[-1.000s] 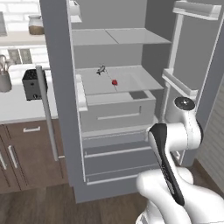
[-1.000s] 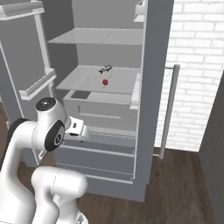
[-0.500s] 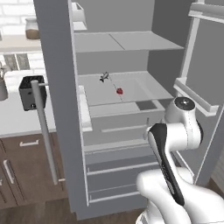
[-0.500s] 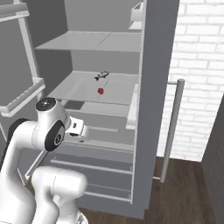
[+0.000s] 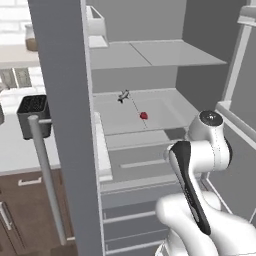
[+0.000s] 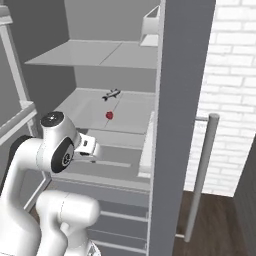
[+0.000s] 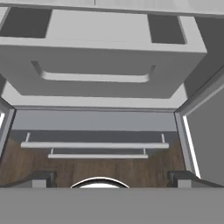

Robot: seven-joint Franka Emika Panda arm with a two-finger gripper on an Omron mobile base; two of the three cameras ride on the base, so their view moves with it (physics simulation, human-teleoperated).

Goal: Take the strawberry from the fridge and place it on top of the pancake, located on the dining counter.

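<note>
Fridge (image 5: pixel 65 100): doors open. Strawberry (image 5: pixel 143 115): on the middle shelf (image 6: pixel 132 112), near a small dark item (image 5: pixel 123 96) (unidentifiable). Gripper (image 7: pixel 111 177): fingers spread wide, empty, facing the drawers (image 7: pixel 94 65) below.

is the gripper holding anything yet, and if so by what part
Nothing is held. In the hand view the fingertips stand wide apart with nothing between them, and the strawberry lies on the fridge shelf.
</note>
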